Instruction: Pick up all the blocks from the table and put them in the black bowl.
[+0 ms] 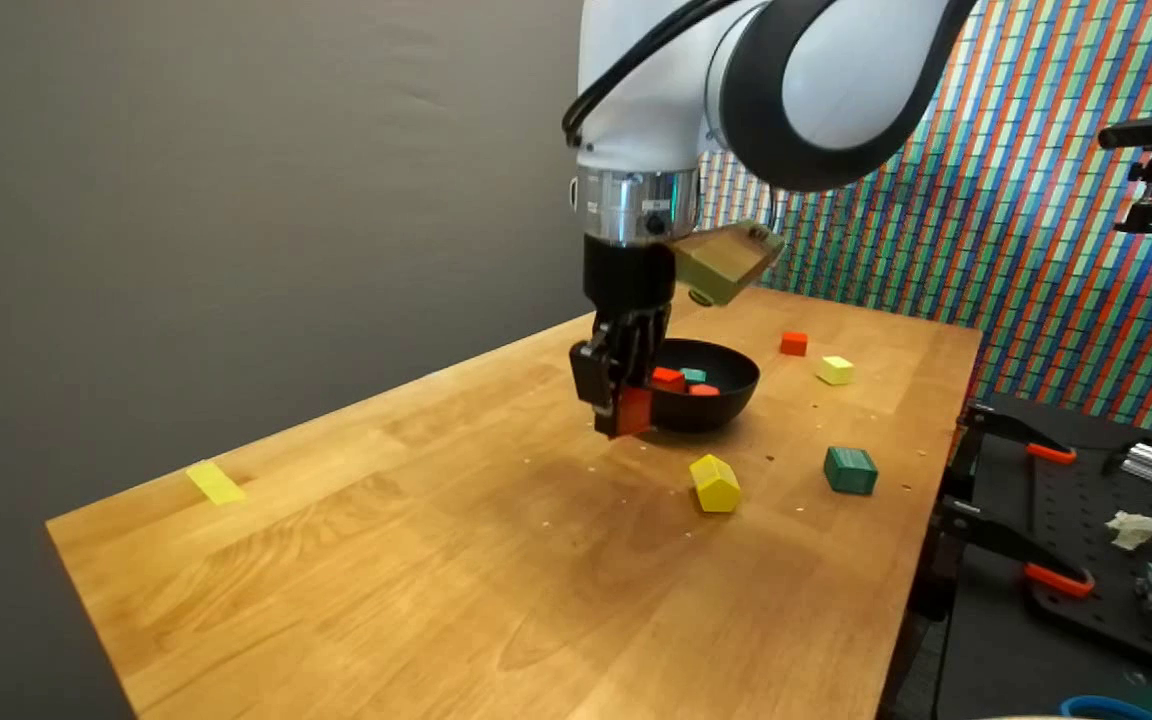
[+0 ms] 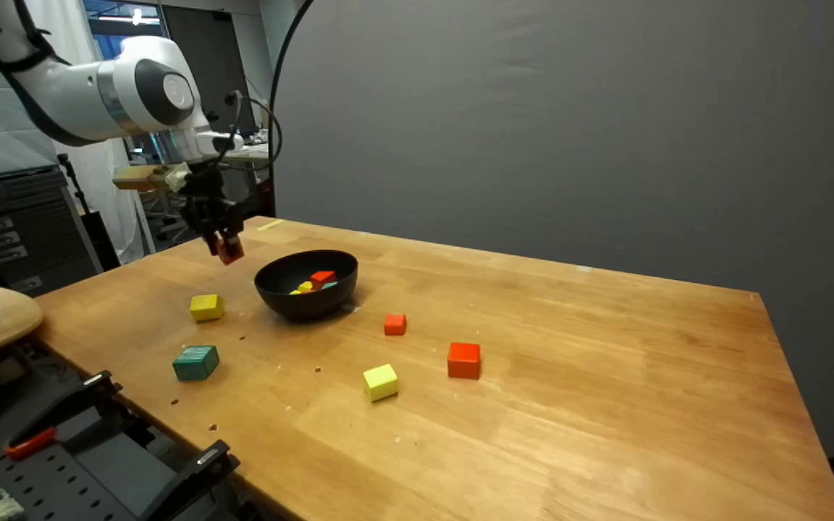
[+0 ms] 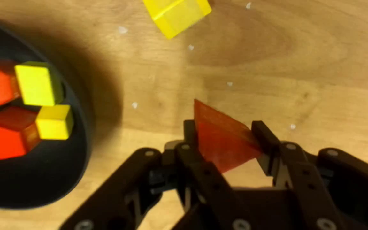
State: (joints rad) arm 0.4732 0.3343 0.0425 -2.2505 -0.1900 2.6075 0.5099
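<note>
Wrist view: the gripper (image 3: 226,132) shows at the bottom, its fingers (image 3: 268,143) part-way together with a red block (image 3: 224,140) between them, both seeming to touch it. The block sits askew, one corner pointing up the view; no long axis can be told, nor whether it is off the wood-plank table (image 3: 331,105). The bowl (image 3: 43,179) lies left of the fingers, near but apart, with red, yellow and green blocks (image 3: 38,84) inside. The next move probably turns on that gap: up above the rim, then left, with a risk of clipping it. A yellow block (image 3: 177,16) is ahead of the fingers, cut off by the top edge.

In an exterior view, the fingers point down just left of the bowl, hiding a little of it. To their right, nearer the camera, are the yellow block and, farther over, a green block (image 1: 851,471). A grey backdrop (image 1: 236,200) stands behind them; a patterned sheet (image 1: 936,210) hangs beyond, to their right.

In an exterior view, the bowl is right of the fingers and nearer the camera. Farther right lie a small red block (image 2: 395,324), a pale yellow block (image 2: 381,381) and a big red block (image 2: 464,361), likely left to collect. A drawer unit (image 2: 19,231) stands left of the fingers.
</note>
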